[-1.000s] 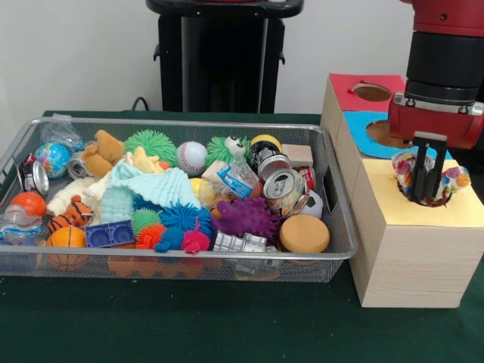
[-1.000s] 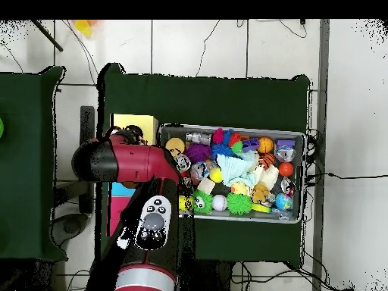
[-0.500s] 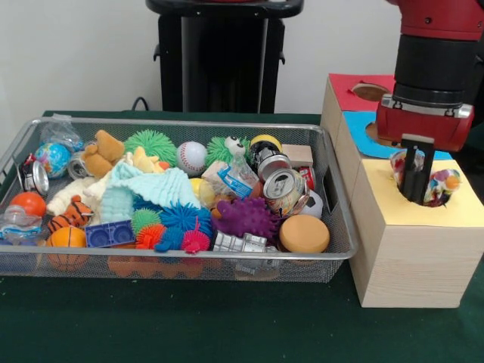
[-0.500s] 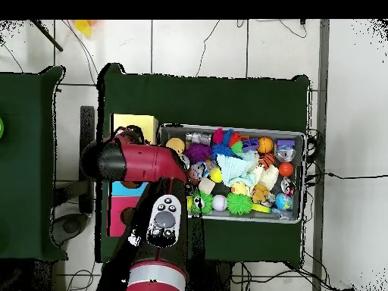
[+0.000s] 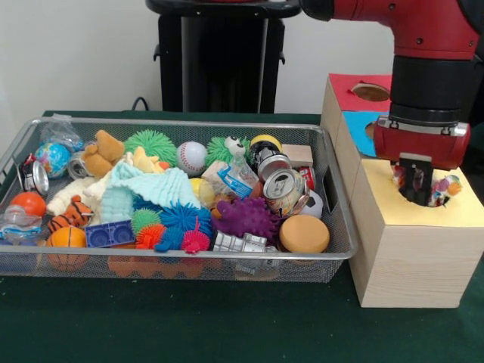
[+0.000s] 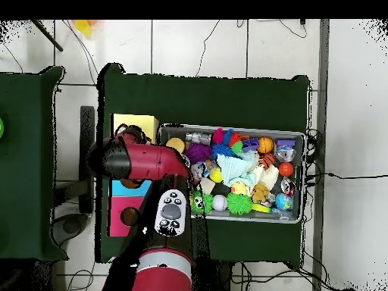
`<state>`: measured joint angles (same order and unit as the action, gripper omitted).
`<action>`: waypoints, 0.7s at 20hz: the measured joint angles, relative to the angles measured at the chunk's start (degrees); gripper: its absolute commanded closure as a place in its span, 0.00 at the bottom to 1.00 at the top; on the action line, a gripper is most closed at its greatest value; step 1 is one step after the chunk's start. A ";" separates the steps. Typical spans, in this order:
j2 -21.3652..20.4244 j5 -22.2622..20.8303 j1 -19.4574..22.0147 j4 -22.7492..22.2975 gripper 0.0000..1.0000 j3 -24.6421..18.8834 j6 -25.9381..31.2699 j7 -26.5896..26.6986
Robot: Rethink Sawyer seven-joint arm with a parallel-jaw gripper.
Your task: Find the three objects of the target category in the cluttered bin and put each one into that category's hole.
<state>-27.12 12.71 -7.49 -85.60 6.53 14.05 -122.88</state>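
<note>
The red and black arm (image 5: 423, 68) reaches down over the wooden box (image 5: 412, 249) that stands just beside the right end of the wire bin (image 5: 336, 227). The box top has three colored parts: red (image 5: 348, 94) at the far end, blue (image 5: 355, 125) in the middle and yellow (image 5: 401, 208) at the near end. The red part has a round hole (image 5: 371, 91).

The gripper (image 5: 414, 189) sits low in the hole of the yellow part. A crinkly wrapper with many colors (image 5: 445, 185) shows around it, partly down in that hole. The claw is together, but I cannot tell if it grips the wrapper.

From above, the arm (image 6: 144, 161) covers most of the box, but some of each colored part (image 6: 135, 123) shows.

The bin is full of toys and junk. A round tan sponge (image 5: 304, 234) lies in the near right corner. A purple spiky toy (image 5: 246, 217) sits just beside it. A crushed silver can (image 5: 283, 186) lies behind the purple toy. A baseball (image 5: 191, 156) and a green fuzzy ball (image 5: 150, 144) sit by the far edge. A brown teddy bear (image 5: 102, 153) is near the far left corner, and an orange ball (image 5: 66, 237) is at the near left corner.
</note>
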 measured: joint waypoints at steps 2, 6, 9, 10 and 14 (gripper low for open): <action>0.30 0.00 -0.47 0.00 1.00 0.08 -0.74 0.00; 0.58 0.00 -1.01 0.01 1.00 0.08 -1.49 0.00; 0.35 0.00 -0.99 -0.07 1.00 0.12 -1.45 0.00; 0.04 0.00 -1.01 -0.22 1.00 0.14 -1.31 0.00; -3.09 -0.01 -1.02 -1.60 1.00 0.25 1.59 0.00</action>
<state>-30.21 12.70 -8.51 -87.20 6.78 15.64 -122.88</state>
